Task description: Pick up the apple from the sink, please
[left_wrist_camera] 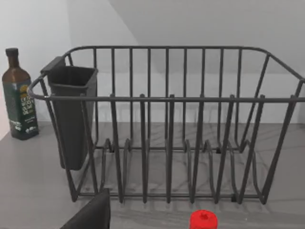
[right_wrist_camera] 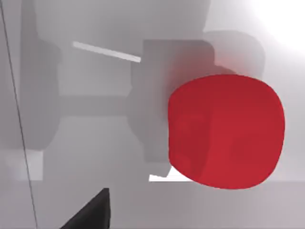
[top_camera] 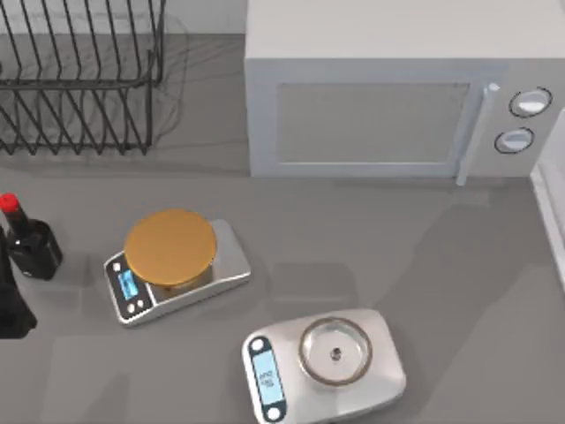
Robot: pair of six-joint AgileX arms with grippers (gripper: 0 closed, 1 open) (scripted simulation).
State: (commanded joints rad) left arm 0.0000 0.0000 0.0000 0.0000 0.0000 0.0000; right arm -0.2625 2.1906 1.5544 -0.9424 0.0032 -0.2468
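The apple (right_wrist_camera: pixel 224 131) is a smooth bright-red ball, seen large and close in the right wrist view. It lies on the pale grey floor of the sink (right_wrist_camera: pixel 95 143). My right gripper (right_wrist_camera: pixel 90 214) hangs over it, and a dark part of it shows at the picture's edge, apart from the apple. My left gripper (left_wrist_camera: pixel 90 214) is parked at the table's left edge, beside the dark bottle, with the left arm (top_camera: pixel 11 305) showing in the top view.
A dark red-capped bottle (top_camera: pixel 31 243) stands at the left. A gold-plate scale (top_camera: pixel 172 256) and a silver scale (top_camera: pixel 327 358) sit mid-table. At the back are a wire dish rack (top_camera: pixel 79 79) and a microwave (top_camera: pixel 397 88). A green bottle (left_wrist_camera: pixel 19 95) stands beside the rack.
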